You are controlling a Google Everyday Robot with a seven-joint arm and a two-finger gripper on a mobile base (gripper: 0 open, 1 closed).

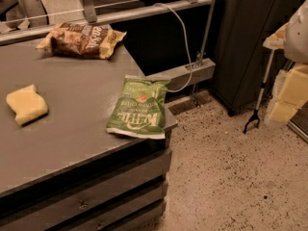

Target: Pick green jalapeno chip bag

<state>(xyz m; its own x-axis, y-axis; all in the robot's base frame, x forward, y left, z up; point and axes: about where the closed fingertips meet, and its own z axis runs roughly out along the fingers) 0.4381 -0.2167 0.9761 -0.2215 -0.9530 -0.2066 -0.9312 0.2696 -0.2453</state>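
The green jalapeno chip bag (138,109) lies flat on the grey table (72,129), at its right edge near the front corner. The white "Kettle" lettering faces up and one corner slightly overhangs the edge. Part of my gripper (288,97) shows as pale yellow blocks at the far right edge of the view. It hangs over the floor, well to the right of the bag and apart from it. Nothing shows in it.
A brown-and-yellow chip bag (83,40) lies at the table's back. A pale yellow sponge block (26,104) sits at the left. Drawers run under the table front. A metal rail with a cable (183,37), a dark cabinet (245,42) and a thin black stand (255,117) are on the right.
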